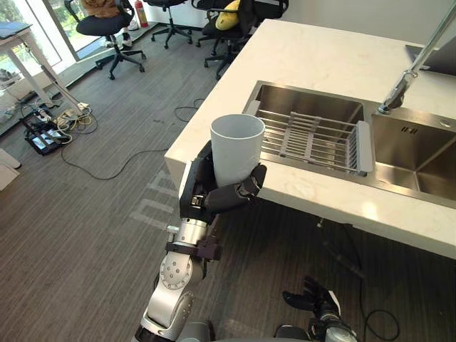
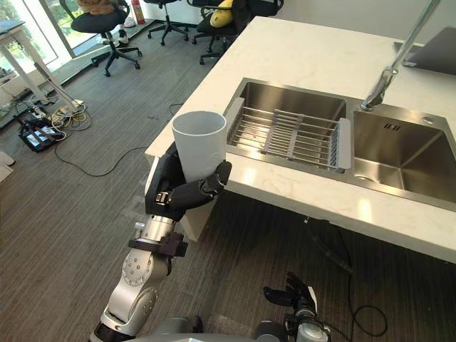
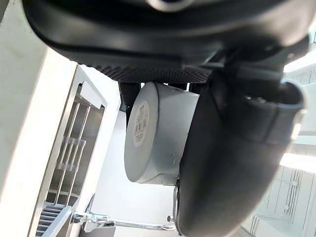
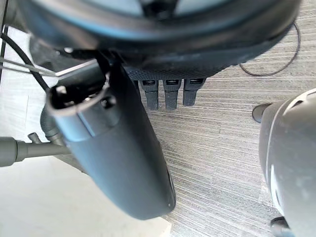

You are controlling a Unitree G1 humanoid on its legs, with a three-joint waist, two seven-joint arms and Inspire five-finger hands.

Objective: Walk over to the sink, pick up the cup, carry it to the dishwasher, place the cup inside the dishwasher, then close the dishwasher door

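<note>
A pale grey-white cup stands upright in my left hand, whose fingers and thumb curl round its lower half. I hold it in the air just off the near left corner of the white counter, beside the steel sink. In the left wrist view the cup's base shows between the thumb and the fingers. My right hand hangs low over the floor, fingers relaxed and holding nothing; its fingers show straight in the right wrist view.
A metal drying rack spans the left sink basin, with a faucet and a second basin to the right. Office chairs stand at the back. Cables and a power strip lie on the carpet at left.
</note>
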